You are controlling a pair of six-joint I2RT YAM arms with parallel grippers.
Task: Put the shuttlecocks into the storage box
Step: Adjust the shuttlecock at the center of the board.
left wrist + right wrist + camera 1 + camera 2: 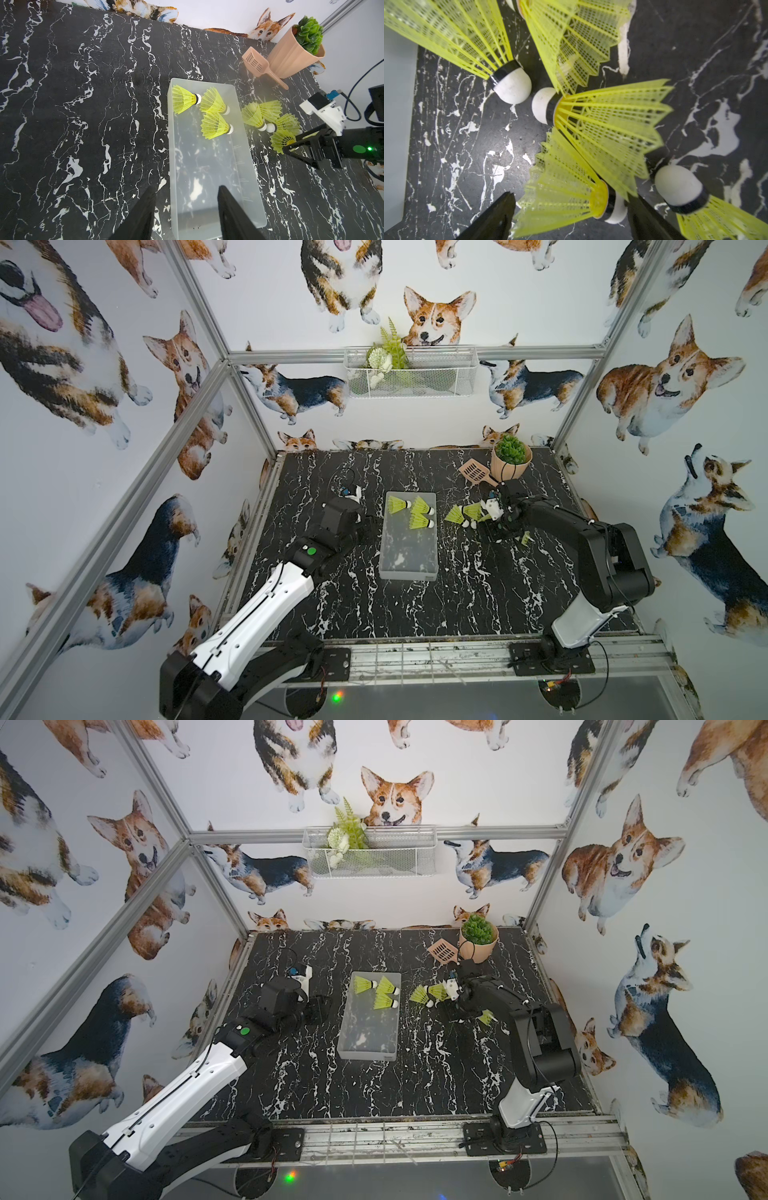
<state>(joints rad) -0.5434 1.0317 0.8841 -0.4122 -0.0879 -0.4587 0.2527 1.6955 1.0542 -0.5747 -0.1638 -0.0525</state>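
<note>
The storage box (409,556) is a frosted clear bin in the middle of the table. Three yellow-green shuttlecocks (420,513) lie at its far end, as the left wrist view also shows (214,124). Several more shuttlecocks (462,514) lie in a heap on the table just right of the box. My right gripper (571,197) is down in that heap, open, its fingers on either side of one lying shuttlecock (564,191). Another shuttlecock (525,538) pokes out from under the right arm. My left gripper (187,209) hangs open and empty over the table left of the box.
A potted plant (510,458) in a tan pot and a tan slotted scoop (473,470) stand at the back right, close behind the right gripper. A white wire basket (409,371) with greenery hangs on the back wall. The table is black marble (332,605).
</note>
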